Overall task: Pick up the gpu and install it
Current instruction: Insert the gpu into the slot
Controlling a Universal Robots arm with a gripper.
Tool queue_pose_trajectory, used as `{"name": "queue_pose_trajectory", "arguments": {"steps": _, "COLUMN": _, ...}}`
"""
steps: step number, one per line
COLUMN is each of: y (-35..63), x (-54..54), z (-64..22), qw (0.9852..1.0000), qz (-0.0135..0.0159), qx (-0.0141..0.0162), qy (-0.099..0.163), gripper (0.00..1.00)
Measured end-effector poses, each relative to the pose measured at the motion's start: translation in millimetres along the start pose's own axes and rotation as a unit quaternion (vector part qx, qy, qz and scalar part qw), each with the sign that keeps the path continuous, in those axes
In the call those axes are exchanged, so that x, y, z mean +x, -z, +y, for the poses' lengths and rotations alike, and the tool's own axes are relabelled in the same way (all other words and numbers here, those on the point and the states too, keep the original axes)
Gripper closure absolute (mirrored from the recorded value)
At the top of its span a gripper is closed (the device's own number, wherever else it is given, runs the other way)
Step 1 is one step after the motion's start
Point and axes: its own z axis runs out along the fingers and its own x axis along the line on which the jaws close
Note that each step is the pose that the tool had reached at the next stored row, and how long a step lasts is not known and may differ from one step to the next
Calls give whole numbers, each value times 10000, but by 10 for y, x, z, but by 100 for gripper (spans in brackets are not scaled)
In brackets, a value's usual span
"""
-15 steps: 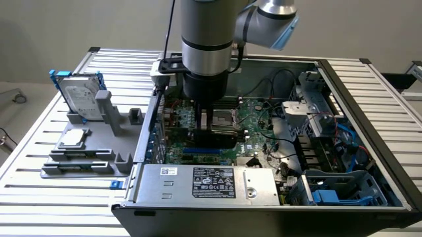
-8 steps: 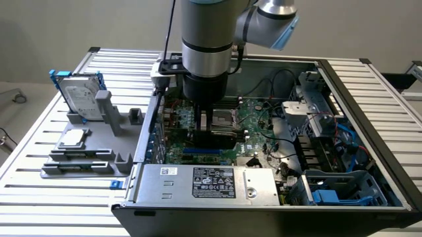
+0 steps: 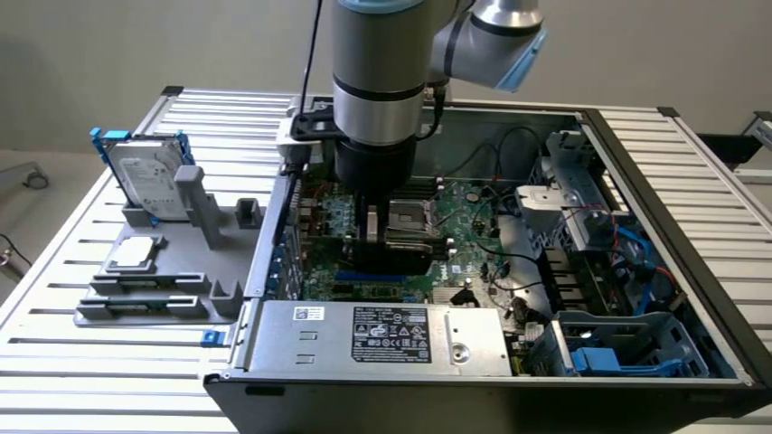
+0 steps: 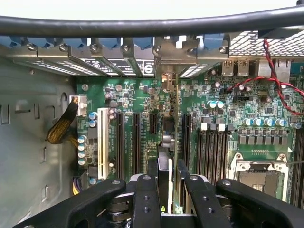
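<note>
The gpu (image 3: 392,256), a black card, stands on edge low over the green motherboard (image 3: 476,203) inside the open computer case (image 3: 675,226). My gripper (image 3: 383,231) reaches straight down from the arm and is shut on the card's upper edge. In the wrist view the gpu (image 4: 167,142) shows edge-on between the black fingers (image 4: 145,199). It runs away from my gripper (image 4: 164,190) along the long black expansion slots (image 4: 135,137), and its silver end bracket (image 4: 166,80) lies by the case's rear slot openings. Whether the card sits in a slot I cannot tell.
Outside the case, a grey holder (image 3: 157,289) carries a silver hard drive in a blue frame (image 3: 145,176) and a small square processor chip (image 3: 133,253). The power supply (image 3: 386,334), a drive cage (image 3: 579,199), the CPU socket (image 4: 256,178) and red cables (image 4: 275,80) surround the card.
</note>
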Motion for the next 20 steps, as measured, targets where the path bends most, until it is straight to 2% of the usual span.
{"name": "queue_pose_trajectory", "arguments": {"steps": 20, "y": -66, "x": 0, "z": -1, "qw": 10000, "qz": 0, "qx": -47, "qy": 0, "gripper": 74}}
